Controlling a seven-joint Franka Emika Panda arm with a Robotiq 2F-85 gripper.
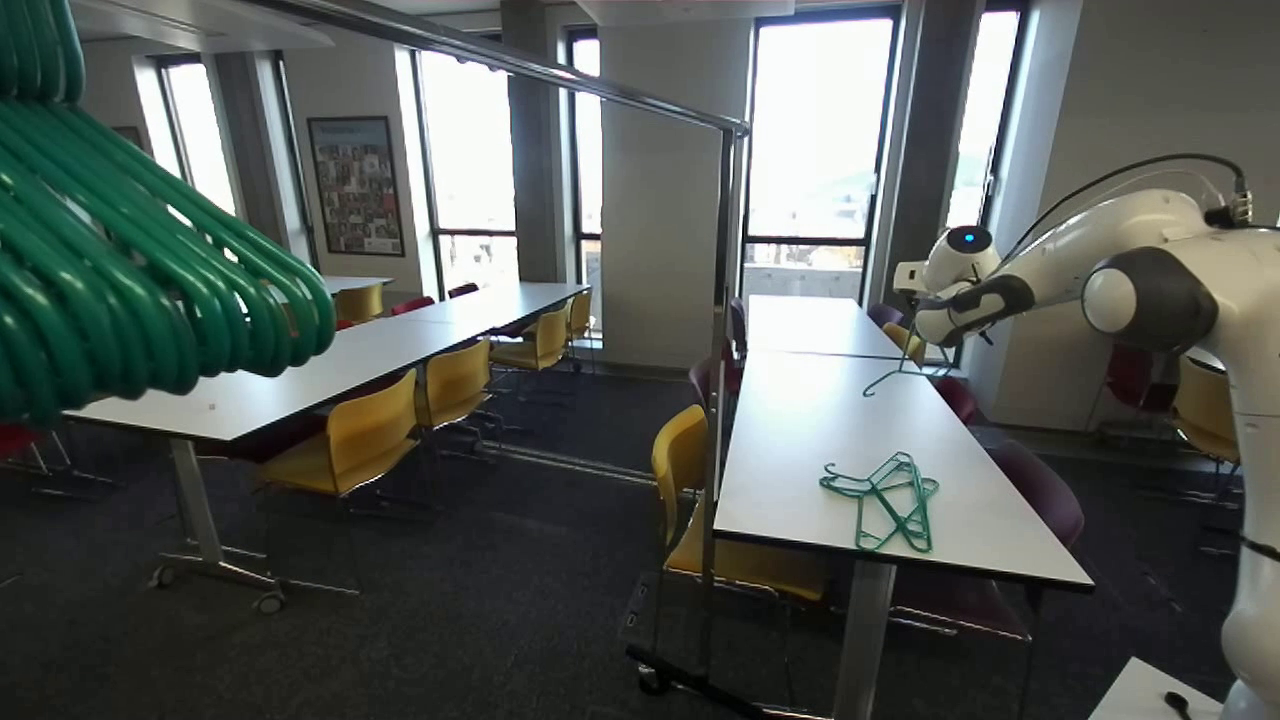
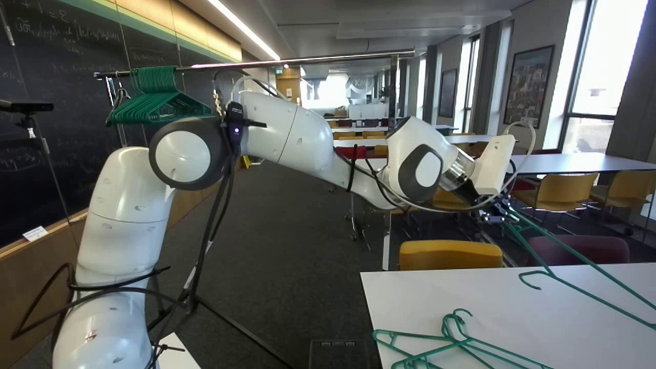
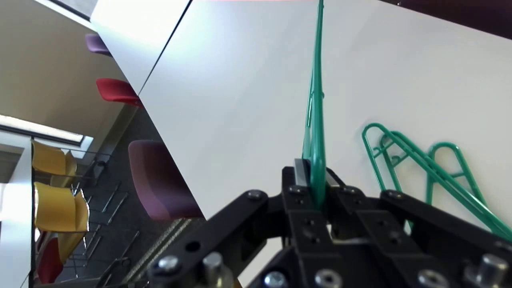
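Green hanger (image 3: pixel 318 132) is what we see in the fingers (image 3: pixel 302 218): they are squeezed tight on one end of it, where its long bars meet. We think that is a good spot, because the end is narrow and two fingers can pinch it well. In the wrist view we look along its thin side, so it runs up toward twelve o'clock like a stick. In an exterior view it slopes down toward four o'clock, and its hook (image 2: pixel 528 273) sticks out with nothing on it. We guess it tips down because it is held by only one end. It is over the white surface (image 2: pixel 420 292), but we cannot tell if its far end touches.

Loose hangers (image 3: pixel 468 199) lie on the surface, at three o'clock from the fingers in the wrist view. They cross over each other, so we think they could catch, but the held one is apart from them. They lie flat, maybe because thin things like these do not stand up by themselves.

At ten o'clock in an exterior view, we find a row of hangers (image 2: pixel 148 108) on a shiny rail (image 2: pixel 307 60). We think their hooks go over it, and that is why they hang so neat and close.
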